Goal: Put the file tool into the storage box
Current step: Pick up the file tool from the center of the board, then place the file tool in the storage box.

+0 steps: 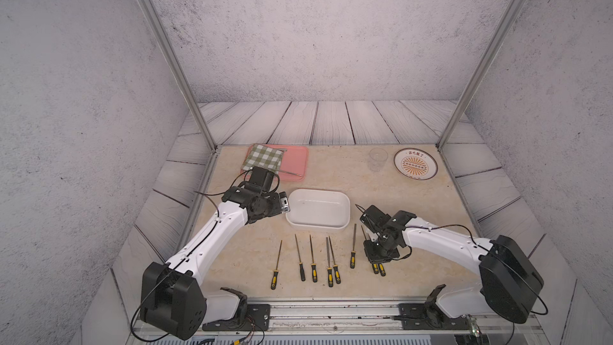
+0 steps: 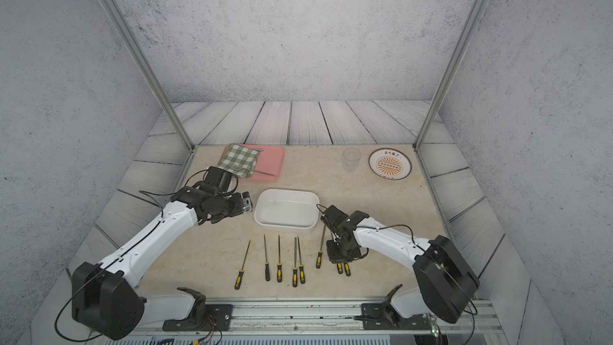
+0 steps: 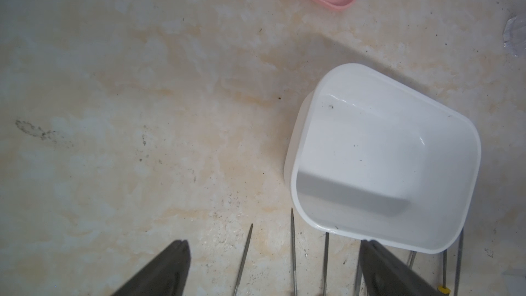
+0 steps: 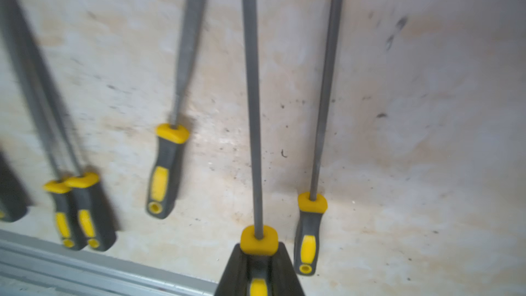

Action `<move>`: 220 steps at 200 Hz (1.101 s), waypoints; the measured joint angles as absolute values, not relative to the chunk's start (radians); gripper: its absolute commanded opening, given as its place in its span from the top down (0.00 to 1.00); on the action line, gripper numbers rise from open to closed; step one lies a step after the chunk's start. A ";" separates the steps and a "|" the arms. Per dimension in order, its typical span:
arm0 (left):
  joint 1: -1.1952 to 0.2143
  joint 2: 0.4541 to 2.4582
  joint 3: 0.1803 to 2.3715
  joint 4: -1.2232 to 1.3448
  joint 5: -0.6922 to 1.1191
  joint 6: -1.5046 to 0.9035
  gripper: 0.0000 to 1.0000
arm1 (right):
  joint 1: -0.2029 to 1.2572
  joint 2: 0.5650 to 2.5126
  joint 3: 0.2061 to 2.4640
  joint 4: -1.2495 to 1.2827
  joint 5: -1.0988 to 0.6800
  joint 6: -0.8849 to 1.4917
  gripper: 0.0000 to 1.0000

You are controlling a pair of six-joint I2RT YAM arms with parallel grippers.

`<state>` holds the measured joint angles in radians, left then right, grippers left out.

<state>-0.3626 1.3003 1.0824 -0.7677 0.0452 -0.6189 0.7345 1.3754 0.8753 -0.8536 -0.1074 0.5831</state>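
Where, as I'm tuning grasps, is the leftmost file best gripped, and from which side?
By its black-and-yellow handle, from straight above, jaws across its width. The file lies flat; the blade is thin against the table, the handle thicker, with bare table on both sides.

— Where's the file tool [image 4: 252,109]?
— Low by the robot's right side. It has a slim grey shaft and a black-and-yellow handle. The handle sits pinched in the right gripper [image 4: 259,249], and the shaft points toward the far side. I can't tell whether it's lifted.
— And the storage box [image 1: 318,226]?
— It's a shallow white tub with rounded corners, upright and open-topped at mid-table [image 1: 414,214], near the file's tip.
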 measured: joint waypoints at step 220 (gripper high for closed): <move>-0.201 1.203 1.035 -0.873 0.180 -0.649 0.02 | 0.726 1.910 1.583 -0.811 -0.129 -0.371 0.84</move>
<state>-0.2012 1.2030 1.0348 -0.8730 0.1799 -0.6491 0.7261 1.9102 1.5826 -0.8108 -0.1287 -0.3710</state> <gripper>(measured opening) 0.985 0.165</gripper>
